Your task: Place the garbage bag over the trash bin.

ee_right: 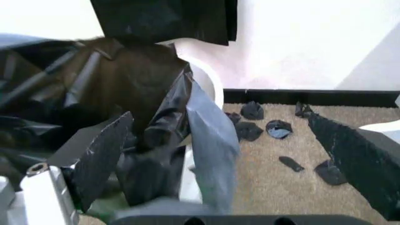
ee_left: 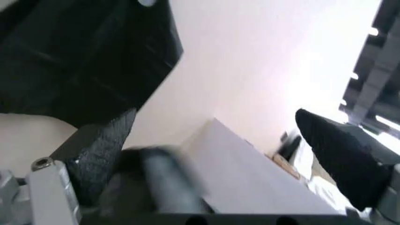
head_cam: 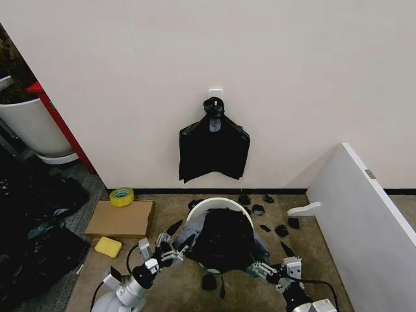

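**Bag half over bin**

Draping under way: one bag (head_cam: 224, 235) slumped across one bin (head_cam: 219, 205) on the carpet, far rim bare. Left gripper (head_cam: 170, 242) and right gripper (head_cam: 268, 260) flanking it, jaws wide, holding nothing. Next, probably: seizing the film's edges, stretching them round the rim.

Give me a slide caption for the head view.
Both hands, left and right, flank the trash bin partly draped in garbage bag.

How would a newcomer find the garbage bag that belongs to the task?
Start at the black bundle hanging on the wall, then look down to the trash bin on the carpet. The garbage bag drapes over its mouth; unlike the flat bundle, it is loose and crinkled.
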### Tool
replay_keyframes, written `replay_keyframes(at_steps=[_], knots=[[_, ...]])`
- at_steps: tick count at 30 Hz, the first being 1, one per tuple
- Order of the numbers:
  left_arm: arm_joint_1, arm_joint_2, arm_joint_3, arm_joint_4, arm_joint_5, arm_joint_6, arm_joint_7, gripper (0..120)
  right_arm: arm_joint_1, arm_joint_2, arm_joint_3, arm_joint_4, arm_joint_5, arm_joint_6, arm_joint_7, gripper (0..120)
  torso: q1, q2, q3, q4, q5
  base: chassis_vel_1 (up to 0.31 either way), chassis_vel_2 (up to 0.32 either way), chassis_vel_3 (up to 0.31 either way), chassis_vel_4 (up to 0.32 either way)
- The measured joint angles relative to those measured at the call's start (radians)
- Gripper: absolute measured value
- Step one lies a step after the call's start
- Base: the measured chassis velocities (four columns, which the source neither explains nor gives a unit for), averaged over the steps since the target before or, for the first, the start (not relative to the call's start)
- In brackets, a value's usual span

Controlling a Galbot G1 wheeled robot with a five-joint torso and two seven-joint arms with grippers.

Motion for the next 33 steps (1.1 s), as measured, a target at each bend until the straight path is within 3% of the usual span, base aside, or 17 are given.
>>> replay_keyframes(at_steps=[7, 12, 17, 20, 26, 28, 33], knots=[[-0.011, 0.001, -0.009, 0.010, 0.010, -0.006, -0.029, 100, -0.005, 0.001, 0.006, 0.013, 0.002, 0.002, 0.001, 100, 0.000, 0.000, 0.000, 0.0000, 0.0000, 0.000, 0.000, 0.000, 0.000], [0.020, 0.006, -0.023, -0.058, 0.188, -0.071, -0.131, 100, 0.002, -0.005, 0.022, 0.039, 0.028, -0.009, 0.005, 100, 0.000, 0.000, 0.000, 0.0000, -0.0001, 0.000, 0.000, 0.000, 0.000], [0.113, -0.013, -0.125, -0.190, 0.347, -0.137, -0.284, 100, 0.020, -0.022, 0.035, 0.078, 0.066, -0.045, 0.011, 100, 0.000, 0.000, 0.000, 0.0003, 0.0001, 0.000, 0.000, 0.000, 0.000], [0.146, -0.019, -0.166, -0.212, 0.396, -0.160, -0.321, 100, 0.036, -0.032, 0.035, 0.081, 0.088, -0.065, 0.015, 100, 0.000, 0.000, 0.000, 0.0001, 0.0000, 0.000, 0.000, 0.000, 0.000], [0.232, -0.024, -0.256, -0.269, 0.517, -0.174, -0.462, 100, 0.078, -0.099, 0.134, 0.128, 0.238, -0.225, -0.010, 100, 0.000, 0.000, 0.000, 0.0005, 0.0003, 0.000, 0.000, 0.000, 0.000], [0.256, -0.042, -0.282, -0.284, 0.585, -0.174, -0.549, 100, 0.094, -0.141, 0.193, 0.142, 0.322, -0.312, -0.048, 100, 0.000, 0.000, 0.000, -0.0014, -0.0002, 0.000, 0.000, 0.000, 0.000], [0.324, -0.108, -0.342, -0.316, 0.658, -0.171, -0.642, 100, 0.234, -0.247, 0.216, 0.094, 0.425, -0.456, -0.113, 100, 0.000, 0.000, 0.000, 0.0003, 0.0006, 0.000, 0.000, 0.000, 0.000]])
